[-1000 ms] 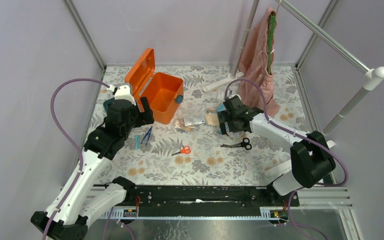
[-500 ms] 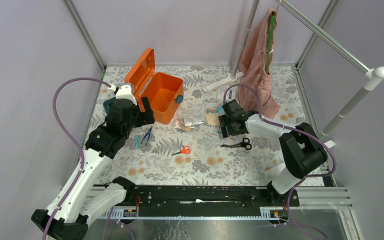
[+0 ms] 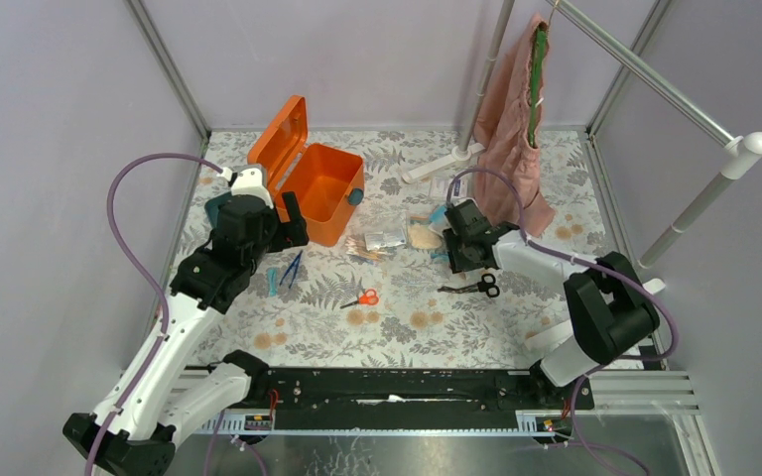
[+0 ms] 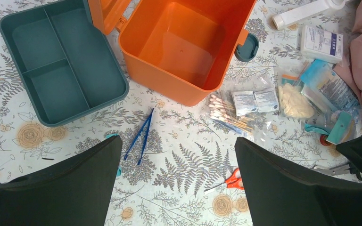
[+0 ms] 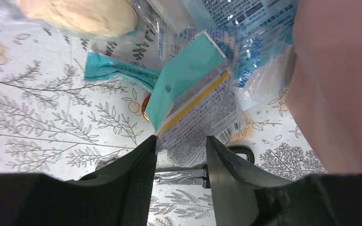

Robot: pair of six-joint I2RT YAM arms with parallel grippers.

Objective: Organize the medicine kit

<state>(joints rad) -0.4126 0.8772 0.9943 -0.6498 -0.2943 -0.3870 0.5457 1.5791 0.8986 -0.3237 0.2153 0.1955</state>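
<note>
While right jaws closing on packet [image 5: 188, 70] beside garment [image 5: 339, 94], left jaws apart near kit [image 4: 160, 87].

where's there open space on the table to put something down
Free: the near strip between the orange scissors, black scissors and the base rail. The medicine kit and its teal tray are empty too. Crowded: the packet pile by the pink garment, at the right end effector.

The left fingers [image 4: 66, 188] hang spread wide on a bent arm; the right fingers [image 5: 132, 188] are closing on a packet [image 5: 193, 108] low down.
</note>
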